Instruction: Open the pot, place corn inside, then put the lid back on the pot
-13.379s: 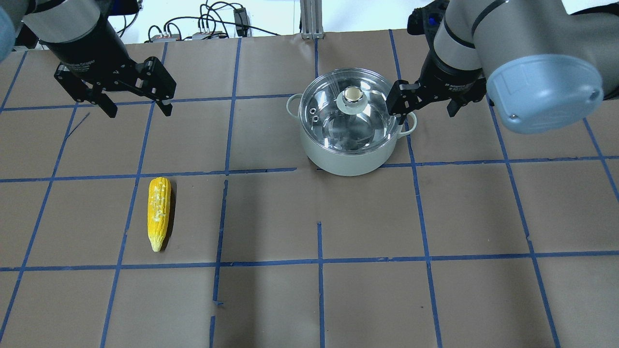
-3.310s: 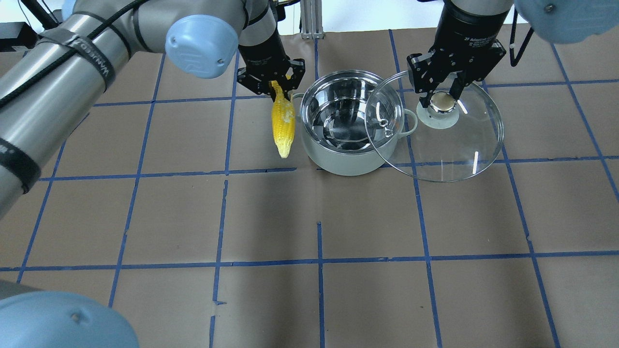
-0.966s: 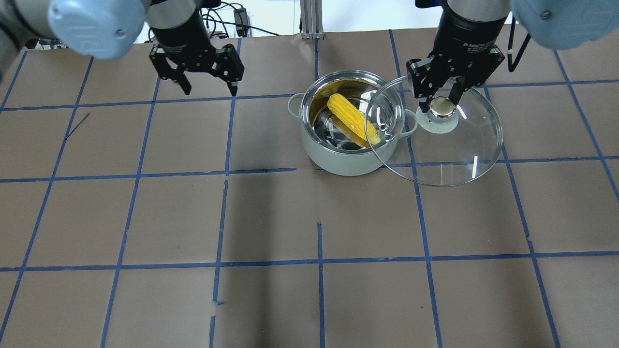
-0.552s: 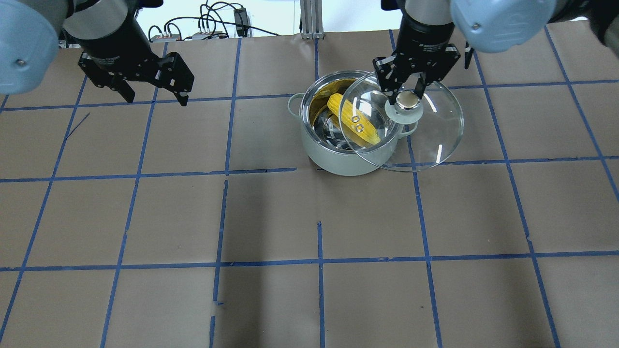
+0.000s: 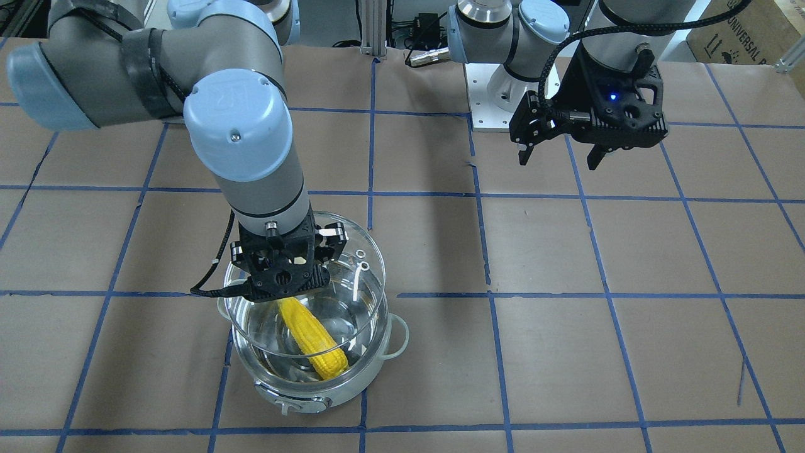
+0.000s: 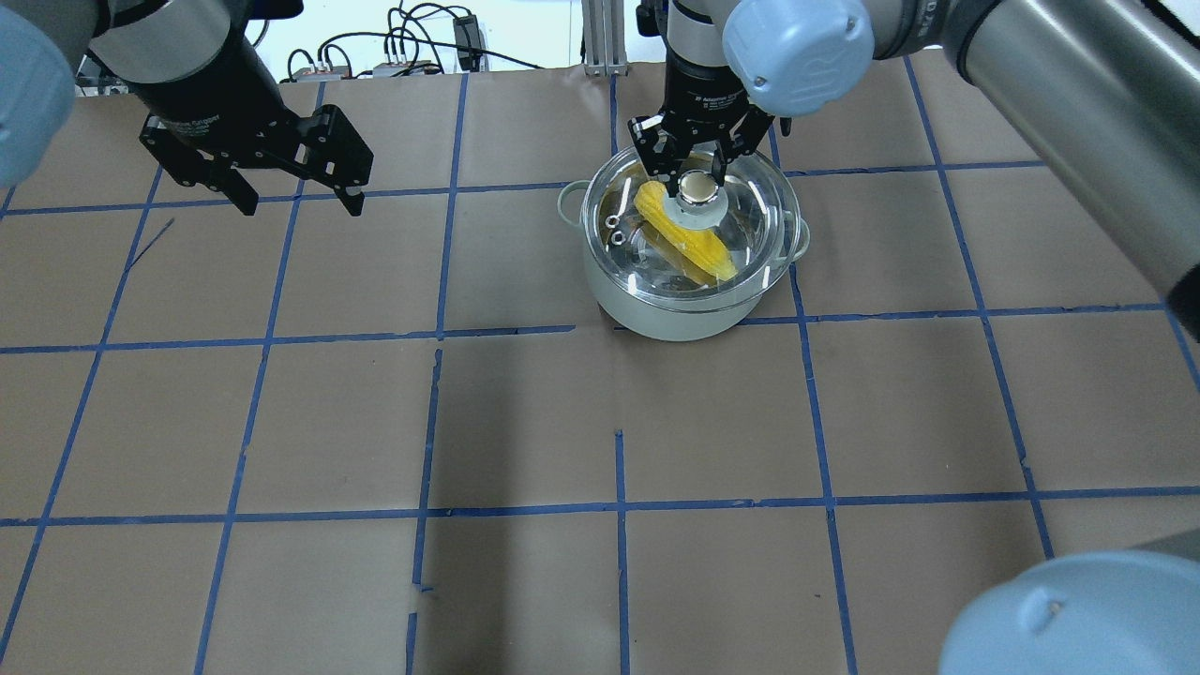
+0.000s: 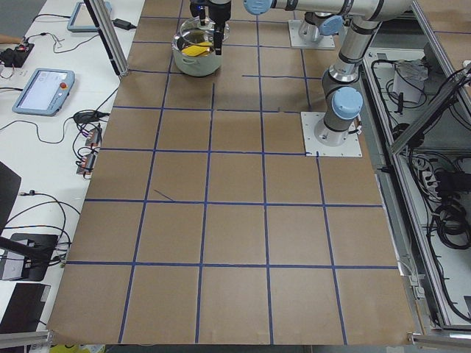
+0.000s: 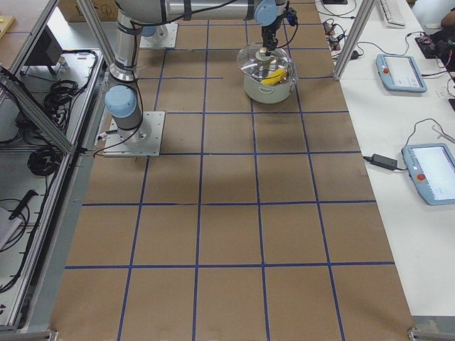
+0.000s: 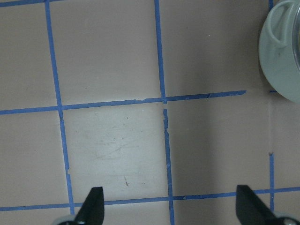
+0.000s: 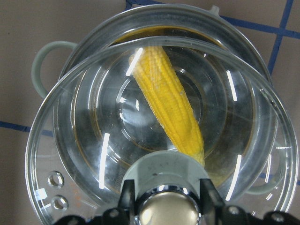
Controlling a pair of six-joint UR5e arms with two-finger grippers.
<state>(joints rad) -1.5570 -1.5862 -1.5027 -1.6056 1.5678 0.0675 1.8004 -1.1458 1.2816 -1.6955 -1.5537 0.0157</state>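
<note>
Item under transfer: the lid (image 10: 84,154), clear glass, carried above the pot (image 6: 666,314) and not yet seated on its rim.
Location of pot: on the surface (image 6: 525,422), near the edge opposite the robot's base, on the robot's right half.
Location of corn: the corn (image 5: 328,360) lies inside the pot. Its long axis runs diagonally across the bottom, one end toward the robot's left and the far edge, the other toward the robot's right.
Governing relation: the lid hangs directly under the right gripper (image 6: 695,180) and over the pot mouth. The overhead view shows its rim overhanging slightly on the robot's right. The wrist view also shows the two rims out of register. By judgement it is nearly centred; camera angle may account for part of the offset.
Right jaws: pinching the knob (image 10: 166,208) from two sides.
Right arm pose: wrist vertical over the pot, jaws pointing straight down.
Left jaws: spread wide, holding nothing.
Left arm pose: the left gripper (image 6: 302,202) hangs well apart from the pot, toward the robot's left, over the middle of the table, tips pointing down at bare surface.
Nearer arm: right, already in possession of the lid.
Step in hand (judgement): a small centring correction, then a straight descent.
Risk (judgement): the rim may catch on the pot's edge if lowered off-centre.
</note>
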